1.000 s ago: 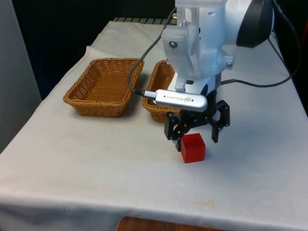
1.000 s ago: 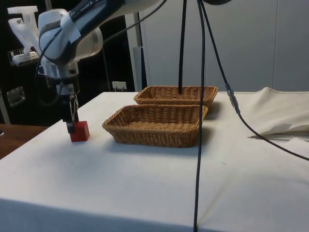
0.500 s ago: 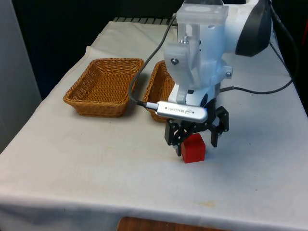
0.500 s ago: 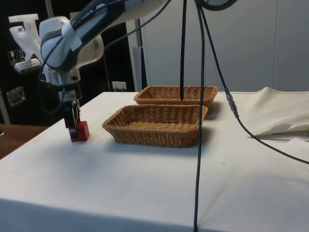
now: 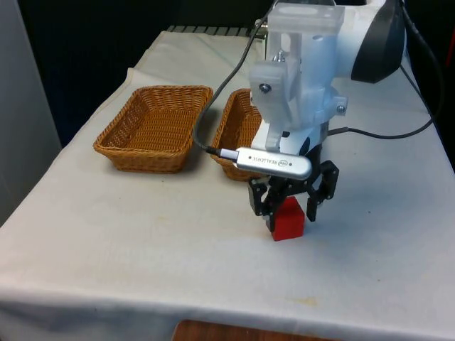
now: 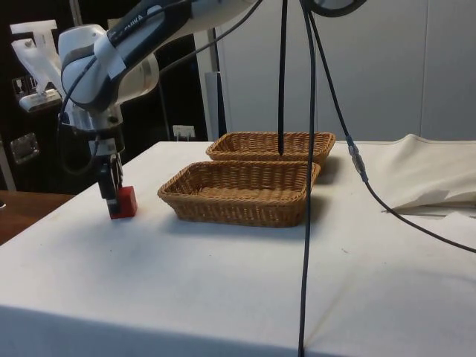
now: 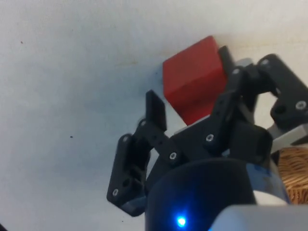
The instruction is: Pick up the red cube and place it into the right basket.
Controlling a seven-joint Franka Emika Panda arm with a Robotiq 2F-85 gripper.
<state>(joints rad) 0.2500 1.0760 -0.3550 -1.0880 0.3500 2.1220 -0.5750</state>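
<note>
The red cube (image 5: 288, 223) rests on the white cloth, in front of the right basket (image 5: 229, 162) as the front view has it. My gripper (image 5: 289, 215) has come down over the cube, one black finger on each side. In the wrist view a gap still shows between one finger and the cube (image 7: 195, 89). From the side, the gripper (image 6: 113, 195) stands upright at the cube (image 6: 125, 202), which still touches the table. The right basket (image 6: 242, 199) is the nearer of the two in the side view.
The left basket (image 5: 142, 158) stands beside the right one, both of brown wicker with nothing in them. Black cables (image 6: 306, 186) hang across the side view. A corner of wicker (image 7: 294, 168) lies close behind the gripper.
The gripper has sunk lower around the cube and its fingers are drawing in from wide open toward the cube's sides. The cube has stayed in place.
</note>
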